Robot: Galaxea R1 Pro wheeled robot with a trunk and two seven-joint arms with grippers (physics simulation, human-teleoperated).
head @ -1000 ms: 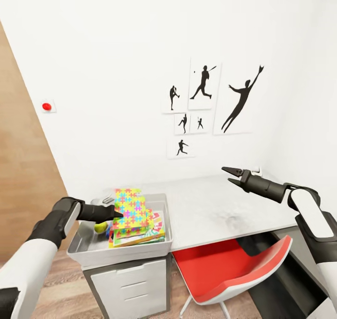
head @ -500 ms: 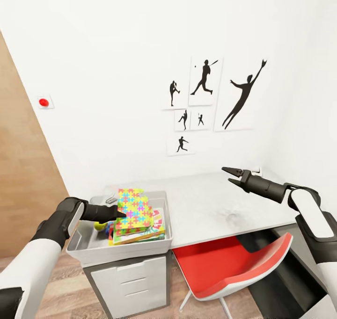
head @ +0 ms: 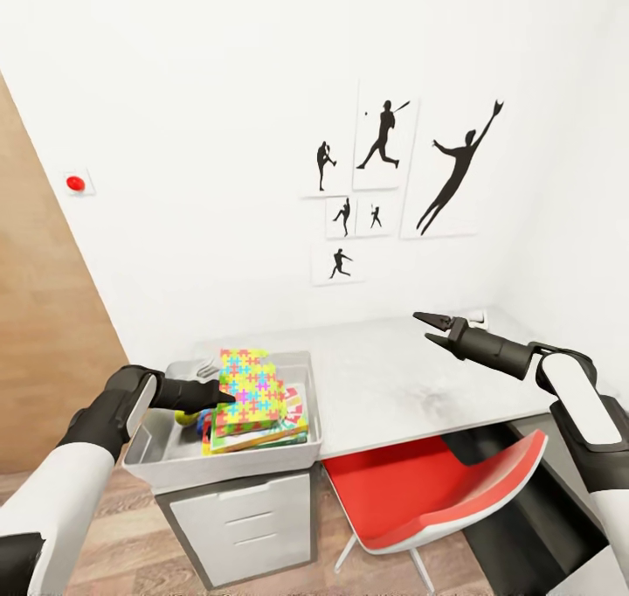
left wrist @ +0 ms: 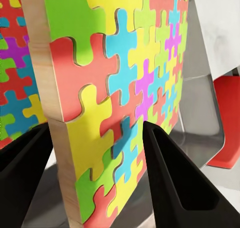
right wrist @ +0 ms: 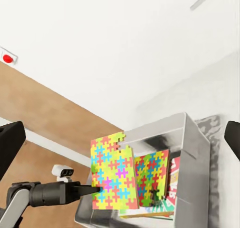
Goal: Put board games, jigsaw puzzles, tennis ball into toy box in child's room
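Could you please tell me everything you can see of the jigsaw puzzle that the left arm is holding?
The jigsaw puzzle is a flat, rectangular board with pale wooden-looking edges, its face covered in interlocking red, yellow, green, blue and purple pieces. It stands tilted on edge over the grey toy box, above the stacked games inside. The left end effector is clamped on its edge, one finger on each face.

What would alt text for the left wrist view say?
A colourful jigsaw puzzle stands on edge between the left gripper's black fingers, over the grey toy box. A red chair shows beyond the box.
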